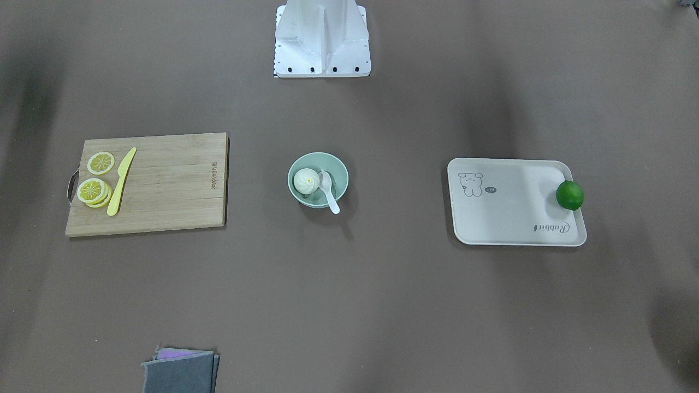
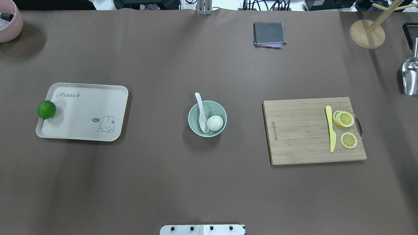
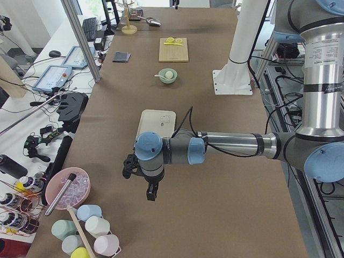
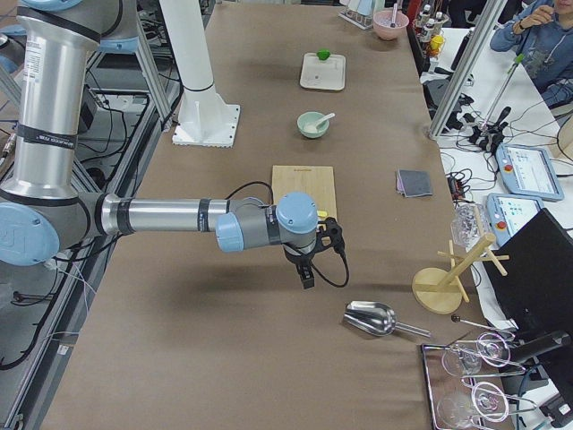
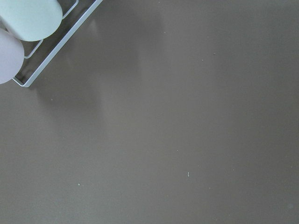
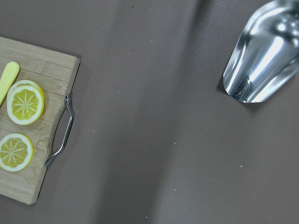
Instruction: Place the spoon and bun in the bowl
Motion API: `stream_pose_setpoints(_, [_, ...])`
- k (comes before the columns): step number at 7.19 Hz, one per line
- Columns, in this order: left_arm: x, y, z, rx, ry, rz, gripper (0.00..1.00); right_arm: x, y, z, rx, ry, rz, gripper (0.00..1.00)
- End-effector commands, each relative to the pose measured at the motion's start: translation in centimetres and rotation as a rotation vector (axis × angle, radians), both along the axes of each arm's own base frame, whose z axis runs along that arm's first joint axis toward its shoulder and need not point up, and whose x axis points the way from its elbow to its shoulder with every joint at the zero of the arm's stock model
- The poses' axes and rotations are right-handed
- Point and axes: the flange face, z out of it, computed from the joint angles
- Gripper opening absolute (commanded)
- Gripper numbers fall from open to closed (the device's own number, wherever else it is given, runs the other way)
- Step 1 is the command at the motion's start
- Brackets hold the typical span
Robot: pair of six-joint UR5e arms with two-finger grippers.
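Note:
The pale mint-green bowl (image 1: 344, 173) (image 2: 224, 113) stands at the table's middle. The white bun (image 1: 306, 180) (image 2: 215, 123) lies inside it. The white spoon (image 1: 329, 194) (image 2: 200, 107) rests in the bowl beside the bun, its handle sticking out over the rim. My left gripper (image 3: 149, 193) hangs over bare table at the left end, past the tray, far from the bowl. My right gripper (image 4: 307, 278) hangs over bare table past the cutting board, at the right end. Both show only in the side views, so I cannot tell whether they are open or shut.
A beige tray (image 2: 81, 111) with a green lime (image 2: 46, 109) on its edge lies left of the bowl. A wooden cutting board (image 2: 303, 130) with a yellow knife (image 2: 331, 132) and lemon slices (image 2: 346, 119) lies right. A grey cloth (image 2: 268, 33), a metal scoop (image 2: 409, 75) and a wooden stand (image 2: 367, 32) are farther off.

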Motion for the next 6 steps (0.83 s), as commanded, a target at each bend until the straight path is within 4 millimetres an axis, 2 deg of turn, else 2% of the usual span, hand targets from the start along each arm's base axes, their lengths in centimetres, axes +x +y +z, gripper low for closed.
stream_pose_setpoints(1, [0.04, 0.34, 0.74, -0.014, 0.003, -0.001, 0.99, -0.01, -0.02, 0.01, -0.001, 0.0, 0.0, 1.0])
stream_pose_setpoints(6, [0.05, 0.18, 0.2, -0.002, 0.004, -0.001, 0.99, -0.01, 0.11, -0.1, 0.001, -0.002, 0.0, 1.0])
